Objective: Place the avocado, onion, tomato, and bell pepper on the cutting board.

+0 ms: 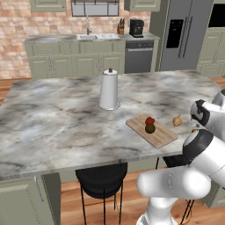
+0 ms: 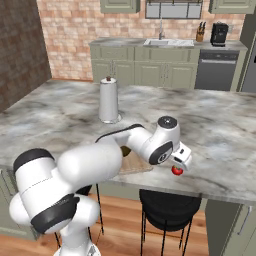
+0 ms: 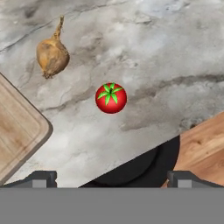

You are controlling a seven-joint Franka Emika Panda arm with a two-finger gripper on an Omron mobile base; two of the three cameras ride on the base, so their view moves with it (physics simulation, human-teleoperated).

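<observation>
Two vegetables already sit on the cutting board (image 1: 151, 130). My jaws (image 3: 111, 178) stand wide apart above the tomato (image 3: 111, 98), which rests near the worktop's (image 3: 175, 52) front edge. I judge I should centre, descend straight, then close gently so it cannot roll off.

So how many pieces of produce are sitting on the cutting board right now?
2. The bell pepper and the avocado sit together near the middle of the cutting board. The onion and tomato lie on the counter beside it.
</observation>
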